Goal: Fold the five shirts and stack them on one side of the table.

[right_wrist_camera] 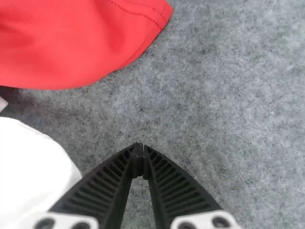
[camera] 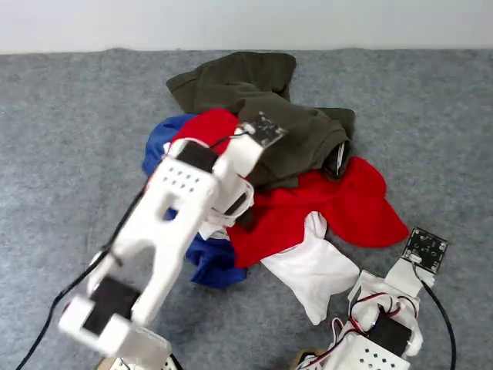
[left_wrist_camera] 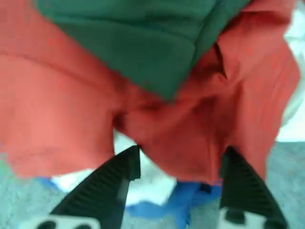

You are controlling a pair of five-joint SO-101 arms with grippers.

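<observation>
**Picking one shirt out of the heap**

The left tool is hanging spread wide, holding nothing, just above the red shirt. That shirt is lying crumpled in the middle of the counter. The dark green shirt is overlapping its far part, and the blue shirt and white shirt are peeking out beneath its near edge. No shirt is looking folded or stacked yet, and I cannot tell where a fifth one is hiding.

The right tool is sitting clenched on nothing over bare counter, near the red hem and the white cloth.

Judging from this, the step in hand is taking hold of the red shirt to free it. To do that well:

- the left tool should be closing on a single raised fold of red, not pinching the white or blue under it;
- lifting should be going slowly, since the green shirt is weighing on the red and is likely to be dragged along;
- the right tool may be needed for pinning or taking a second corner, so the cloth is spreading flat on open counter before folding.
</observation>
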